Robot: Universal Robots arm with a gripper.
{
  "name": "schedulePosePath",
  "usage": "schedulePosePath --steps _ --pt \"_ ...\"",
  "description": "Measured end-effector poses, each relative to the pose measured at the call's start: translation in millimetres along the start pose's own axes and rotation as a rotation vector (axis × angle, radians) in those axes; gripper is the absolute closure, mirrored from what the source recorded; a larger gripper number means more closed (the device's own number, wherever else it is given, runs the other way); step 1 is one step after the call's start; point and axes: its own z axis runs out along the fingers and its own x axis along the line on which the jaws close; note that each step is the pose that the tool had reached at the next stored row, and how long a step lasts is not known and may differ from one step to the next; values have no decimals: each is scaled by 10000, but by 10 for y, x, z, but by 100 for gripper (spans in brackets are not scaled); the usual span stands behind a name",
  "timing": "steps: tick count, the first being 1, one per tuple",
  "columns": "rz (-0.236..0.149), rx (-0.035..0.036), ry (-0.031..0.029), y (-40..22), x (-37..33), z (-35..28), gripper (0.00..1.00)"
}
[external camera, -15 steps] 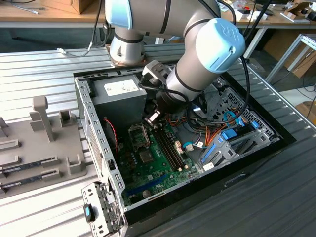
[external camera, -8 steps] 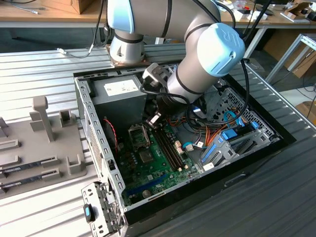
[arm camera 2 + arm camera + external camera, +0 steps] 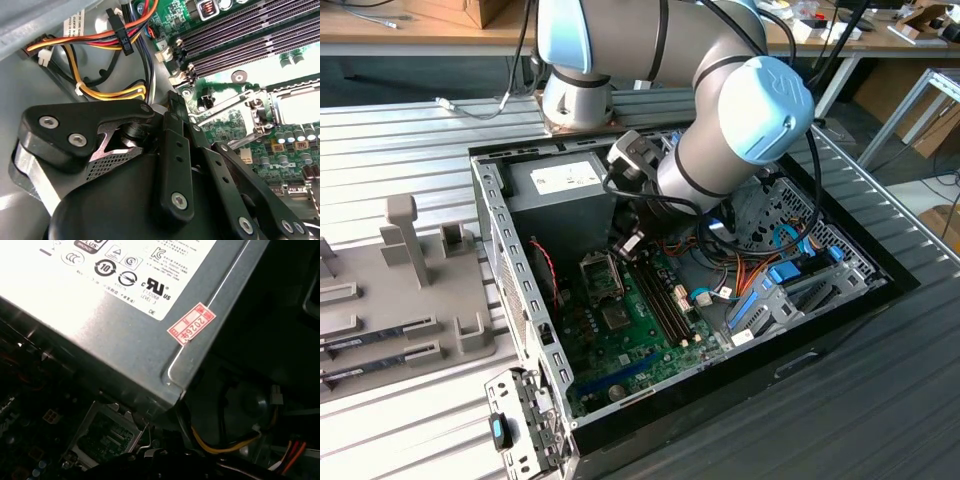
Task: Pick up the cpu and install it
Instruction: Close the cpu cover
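Observation:
My gripper (image 3: 630, 243) hangs low inside the open computer case (image 3: 495, 250), just past the grey power-supply box (image 3: 565, 185) and above the far end of the green motherboard (image 3: 630, 330). In the second wrist view its black linkage (image 3: 175, 150) fills the foreground, with the processor socket (image 3: 292, 107) a short way beyond it. The socket's metal frame (image 3: 225, 112) is swung open beside a pale square recess. The cpu is hidden from me; it is not in the gripper, and I cannot tell whether it is in the socket.
Orange, yellow and black cables (image 3: 107, 92) run close beside the gripper. Memory slots (image 3: 665, 300) lie next to the socket, and a drive cage with blue clips (image 3: 780, 285) is on the exterior view's right. A grey fixture (image 3: 410, 300) with memory sticks sits outside the case.

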Motion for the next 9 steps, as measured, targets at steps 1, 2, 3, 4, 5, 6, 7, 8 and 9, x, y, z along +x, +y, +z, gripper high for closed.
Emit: schedulePosePath --steps 1,2,3,4,5,6,7,8,9 --pt "-6 -7 -1 1 4 3 89" --pt "-12 -16 -6 2 9 8 89" --pt "-16 -23 -10 3 13 11 89" --pt "-20 -28 -11 4 19 12 89" --pt "-26 -40 -16 5 28 14 89" --pt "-30 -50 -22 1 36 12 89" --pt "-35 -69 -35 -14 53 8 89" --pt "-39 -82 -41 -30 71 1 89" --pt "-41 -88 -45 -37 79 -1 89"
